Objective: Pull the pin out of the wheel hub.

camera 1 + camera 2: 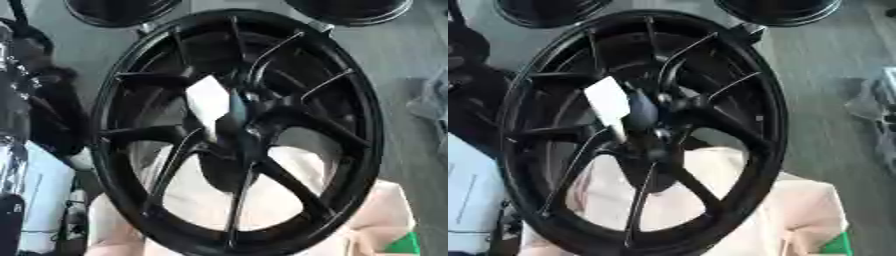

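Black wheel lies on a pale surface, white pin jutting from its hub: small, likely light, best pinched at its exposed end; neither hand visible

Thin black spokes crowd the hub all round; wide gaps open at five and seven o'clock. A white tag blocks the hub at eleven o'clock.

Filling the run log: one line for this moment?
wheel: black, lying flat, fills view | hub: white tag in front | pin: cannot make out | hands: none in view
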Controlling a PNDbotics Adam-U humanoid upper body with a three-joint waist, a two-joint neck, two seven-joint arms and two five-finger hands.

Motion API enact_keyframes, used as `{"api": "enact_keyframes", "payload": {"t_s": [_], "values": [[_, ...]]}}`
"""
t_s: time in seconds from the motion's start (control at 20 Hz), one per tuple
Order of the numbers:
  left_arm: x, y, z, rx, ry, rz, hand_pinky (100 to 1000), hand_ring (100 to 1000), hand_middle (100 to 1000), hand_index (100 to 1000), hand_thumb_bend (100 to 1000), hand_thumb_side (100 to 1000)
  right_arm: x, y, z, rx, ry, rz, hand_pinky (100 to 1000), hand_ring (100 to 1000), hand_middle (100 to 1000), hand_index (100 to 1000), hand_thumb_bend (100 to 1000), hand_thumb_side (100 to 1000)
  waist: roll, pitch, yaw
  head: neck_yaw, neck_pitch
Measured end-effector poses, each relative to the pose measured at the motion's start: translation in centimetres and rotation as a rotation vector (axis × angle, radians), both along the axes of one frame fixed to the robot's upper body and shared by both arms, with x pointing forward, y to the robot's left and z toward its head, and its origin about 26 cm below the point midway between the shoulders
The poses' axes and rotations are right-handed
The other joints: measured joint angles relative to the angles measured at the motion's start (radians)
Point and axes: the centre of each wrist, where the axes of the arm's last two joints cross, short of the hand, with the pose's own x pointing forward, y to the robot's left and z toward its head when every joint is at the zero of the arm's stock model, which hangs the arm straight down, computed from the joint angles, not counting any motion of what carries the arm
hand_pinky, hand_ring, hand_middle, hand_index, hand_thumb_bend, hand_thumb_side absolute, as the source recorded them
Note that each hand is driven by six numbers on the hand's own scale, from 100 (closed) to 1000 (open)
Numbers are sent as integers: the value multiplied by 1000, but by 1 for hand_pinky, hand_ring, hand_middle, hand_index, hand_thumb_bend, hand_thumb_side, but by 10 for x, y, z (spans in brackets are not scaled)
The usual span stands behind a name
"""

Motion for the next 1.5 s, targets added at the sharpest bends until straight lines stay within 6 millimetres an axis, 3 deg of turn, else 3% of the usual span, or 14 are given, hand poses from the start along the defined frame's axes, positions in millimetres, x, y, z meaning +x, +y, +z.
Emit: {"api": "enact_keyframes", "payload": {"t_s": [0.4,0.6,0.8,1.05,1.5], "values": [[1,-1,2,3,-7,-4,595,721,669,716,260,740,-1,2,5,18,-180,25,725,687,645,760,100,656,1,0,-6,-21,0],[-1,-5,18,18,-68,-20,598,725,674,719,247,708,-2,0,4,17,-213,18,722,676,633,752,100,652,3,0,-8,-44,0],[-8,-3,55,125,-188,-48,606,728,677,722,237,643,-3,-1,2,14,-207,14,720,668,625,747,100,653,14,0,-11,-51,1],[-28,-2,117,370,-355,-135,615,732,682,730,248,608,-5,-3,1,-3,-192,12,719,667,624,746,100,656,33,-6,-13,-49,3],[-69,-16,209,905,-478,-314,678,743,695,760,372,534,-8,-7,2,-38,-165,10,718,663,621,745,100,664,61,-14,-13,-47,17]]}}
